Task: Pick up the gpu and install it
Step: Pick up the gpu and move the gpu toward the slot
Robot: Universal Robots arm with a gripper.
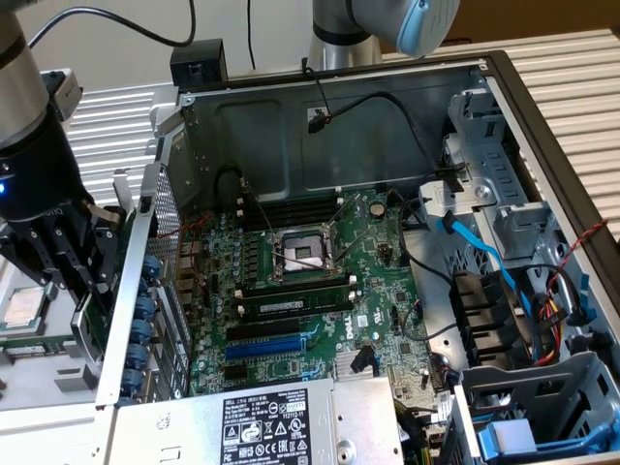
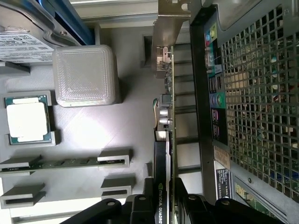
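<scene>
Between the jaws the gpu (image 2: 161,163) is pinched at its black cooler end, edge-on, its long axis running straight away from them to the silver bracket (image 2: 170,28); it hangs outside the computer case, just beside and parallel with the perforated rear wall (image 2: 252,93), over the grey parts tray (image 2: 93,140), while the motherboard (image 1: 320,281) lies beyond that wall, toward the exterior view's right

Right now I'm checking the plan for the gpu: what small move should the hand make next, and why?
Probably lift straight up. The hand is shut on the gpu, close beside the perforated wall, which stands between it and the motherboard, so height likely comes before crossing.
</scene>
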